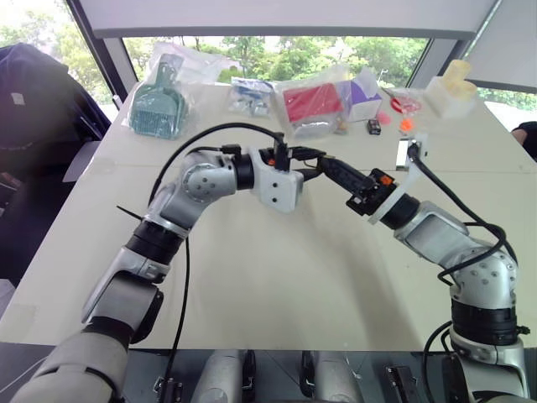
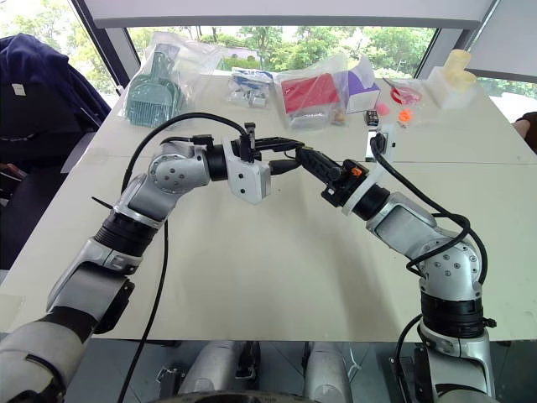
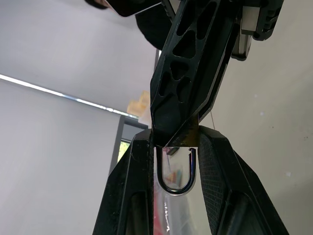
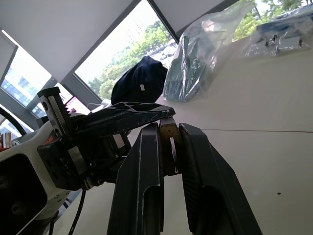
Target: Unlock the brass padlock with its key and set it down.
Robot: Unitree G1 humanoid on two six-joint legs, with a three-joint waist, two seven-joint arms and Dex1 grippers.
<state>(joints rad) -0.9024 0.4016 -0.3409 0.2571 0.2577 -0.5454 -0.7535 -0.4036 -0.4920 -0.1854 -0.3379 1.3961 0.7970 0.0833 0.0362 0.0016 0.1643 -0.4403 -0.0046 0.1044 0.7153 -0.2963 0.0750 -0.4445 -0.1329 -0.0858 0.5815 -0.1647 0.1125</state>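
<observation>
Above the middle of the white table (image 1: pixel 277 277) my two grippers meet tip to tip. The brass padlock sits between them: its silver U-shaped shackle (image 3: pixel 176 190) lies between the fingers of my left gripper (image 3: pixel 176 142), which is opening around it. The yellowish brass body (image 4: pixel 168 143) is clamped between the fingers of my right gripper (image 4: pixel 169 132), which comes in from the right (image 1: pixel 329 170). The left gripper (image 2: pixel 294 155) points across towards the right one. The key is hidden.
Along the table's far edge lie a bagged teal brush (image 1: pixel 159 105), a bagged red item (image 1: pixel 315 105), a small black box with orange bits (image 1: pixel 374 126) and a pale container (image 1: pixel 453 88). A dark jacket (image 1: pixel 33 92) hangs at the far left.
</observation>
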